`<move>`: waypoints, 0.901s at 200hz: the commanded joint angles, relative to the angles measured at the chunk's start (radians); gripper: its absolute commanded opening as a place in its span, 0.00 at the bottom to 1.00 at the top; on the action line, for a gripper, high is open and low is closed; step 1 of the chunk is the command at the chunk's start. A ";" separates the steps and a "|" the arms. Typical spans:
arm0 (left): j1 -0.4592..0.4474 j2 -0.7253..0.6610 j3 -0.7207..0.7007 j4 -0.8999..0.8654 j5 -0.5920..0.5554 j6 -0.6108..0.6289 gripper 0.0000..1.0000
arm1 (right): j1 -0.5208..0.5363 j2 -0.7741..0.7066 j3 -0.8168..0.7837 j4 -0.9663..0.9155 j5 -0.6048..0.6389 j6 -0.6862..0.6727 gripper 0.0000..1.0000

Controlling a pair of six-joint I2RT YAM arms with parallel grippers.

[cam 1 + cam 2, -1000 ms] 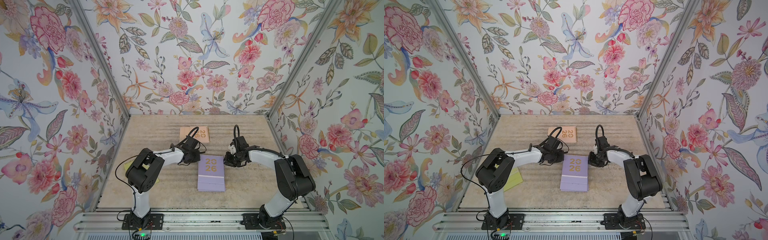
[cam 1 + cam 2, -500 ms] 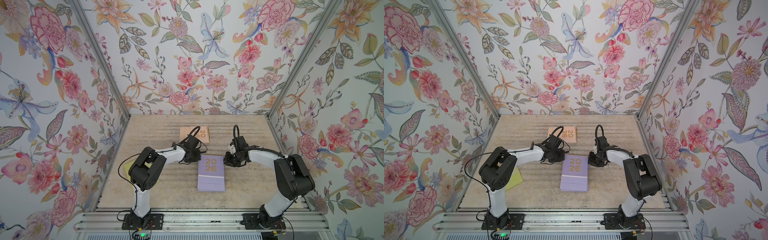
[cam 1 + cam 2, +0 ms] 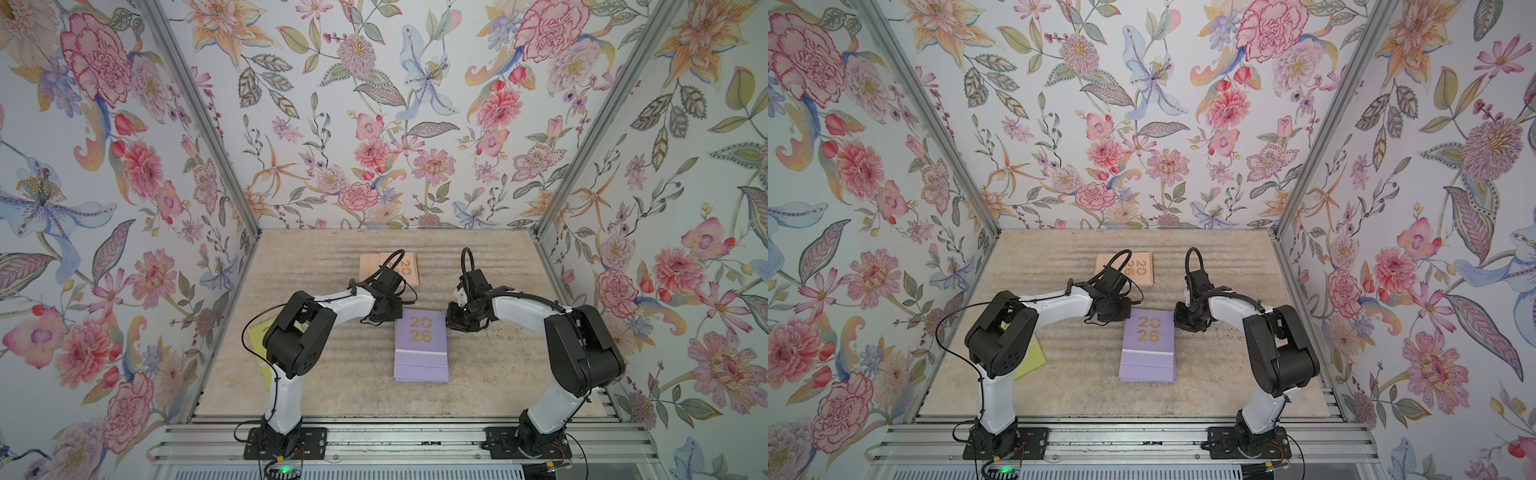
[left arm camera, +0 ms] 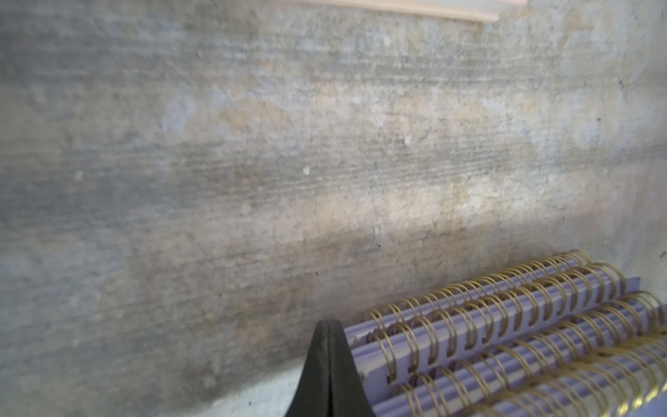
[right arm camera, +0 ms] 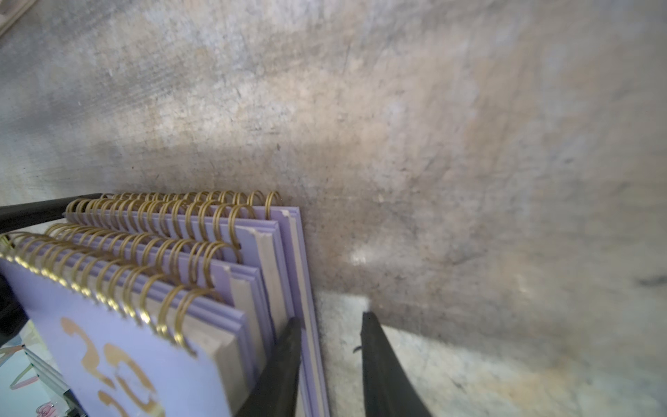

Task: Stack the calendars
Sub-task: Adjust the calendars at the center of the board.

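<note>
- A robot test cell in a lab, not a lived-in room: left arm (image 3: 286, 390) and right arm (image 3: 552, 399) are bolted to an aluminium rail (image 3: 399, 440).
- Floral wallpaper panels (image 3: 374, 104) enclose three sides, joined by bare metal corner posts (image 3: 203, 120).
- A worn beige table (image 3: 498, 374) forms the floor.

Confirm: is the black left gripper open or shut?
Shut: the black left gripper has both tips pressed together, no gap, beside the lavender spiral-bound calendars.
</note>
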 commanded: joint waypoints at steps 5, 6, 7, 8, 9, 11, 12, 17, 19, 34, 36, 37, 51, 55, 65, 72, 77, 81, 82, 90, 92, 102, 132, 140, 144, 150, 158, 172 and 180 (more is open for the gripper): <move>-0.035 0.036 0.044 -0.007 0.003 0.023 0.00 | 0.031 0.029 0.044 -0.027 0.008 -0.013 0.28; -0.036 0.036 0.044 -0.007 0.004 0.024 0.00 | 0.030 0.029 0.045 -0.031 0.010 -0.013 0.28; -0.036 0.036 0.045 -0.006 0.004 0.023 0.00 | 0.031 0.029 0.046 -0.031 0.011 -0.012 0.28; -0.036 0.035 0.045 -0.006 0.004 0.023 0.00 | 0.031 0.030 0.046 -0.032 0.012 -0.012 0.28; -0.036 0.036 0.045 -0.006 0.003 0.024 0.00 | 0.032 0.030 0.047 -0.033 0.015 -0.013 0.28; -0.037 0.037 0.045 -0.007 0.003 0.025 0.00 | 0.032 0.031 0.049 -0.036 0.018 -0.013 0.28; -0.037 0.037 0.047 -0.008 0.002 0.026 0.00 | 0.033 0.031 0.050 -0.038 0.021 -0.012 0.28; -0.039 0.038 0.049 -0.011 -0.001 0.028 0.00 | 0.034 0.034 0.056 -0.050 0.031 -0.010 0.28; -0.039 0.038 0.049 -0.011 -0.003 0.028 0.00 | 0.034 0.034 0.058 -0.051 0.034 -0.011 0.28; -0.042 0.039 0.051 -0.020 -0.008 0.030 0.00 | 0.040 0.041 0.078 -0.076 0.058 -0.015 0.28; -0.043 0.038 0.051 -0.020 -0.008 0.029 0.00 | 0.042 0.043 0.081 -0.080 0.062 -0.017 0.28; -0.043 0.039 0.050 -0.020 -0.008 0.028 0.00 | 0.043 0.043 0.083 -0.081 0.062 -0.018 0.28; -0.045 0.035 0.042 -0.013 -0.005 0.023 0.00 | 0.053 0.054 0.108 -0.106 0.087 -0.028 0.28; -0.045 0.034 0.038 -0.010 -0.003 0.021 0.00 | 0.058 0.057 0.117 -0.114 0.095 -0.032 0.28; -0.048 0.033 0.032 -0.003 0.000 0.016 0.00 | 0.066 0.067 0.133 -0.130 0.106 -0.042 0.28; -0.050 0.029 0.028 0.005 0.003 0.011 0.00 | 0.070 0.073 0.140 -0.137 0.112 -0.046 0.28; -0.051 0.027 0.025 0.010 0.004 0.008 0.00 | 0.072 0.075 0.143 -0.141 0.115 -0.048 0.28; -0.052 0.026 0.022 0.012 0.005 0.006 0.00 | 0.073 0.077 0.145 -0.142 0.119 -0.049 0.28; -0.052 0.026 0.022 0.013 0.006 0.005 0.00 | 0.073 0.077 0.145 -0.142 0.119 -0.048 0.29; -0.055 0.023 0.023 0.017 0.008 0.003 0.00 | 0.073 0.079 0.148 -0.149 0.129 -0.054 0.29; -0.056 0.023 0.023 0.018 0.008 0.003 0.00 | 0.074 0.079 0.149 -0.152 0.133 -0.054 0.29; -0.059 0.023 0.025 0.015 0.008 0.002 0.00 | 0.074 0.077 0.155 -0.164 0.146 -0.061 0.29; -0.061 0.014 0.021 0.005 -0.009 0.002 0.00 | 0.070 0.069 0.171 -0.186 0.162 -0.076 0.30; -0.059 0.010 0.018 0.001 -0.014 0.002 0.00 | 0.062 0.067 0.171 -0.186 0.155 -0.077 0.30; -0.059 0.009 0.016 0.000 -0.014 0.002 0.00 | 0.058 0.066 0.169 -0.186 0.151 -0.076 0.30; -0.057 0.004 0.012 0.000 -0.014 0.002 0.00 | 0.051 0.062 0.167 -0.186 0.146 -0.074 0.31; -0.055 0.000 0.009 0.003 -0.015 0.001 0.00 | 0.042 0.055 0.164 -0.186 0.143 -0.073 0.31; -0.045 -0.013 0.010 -0.004 -0.018 0.002 0.00 | 0.025 0.039 0.157 -0.186 0.137 -0.071 0.32; -0.035 -0.025 0.007 -0.010 -0.021 0.004 0.00 | 0.015 0.025 0.154 -0.186 0.136 -0.068 0.34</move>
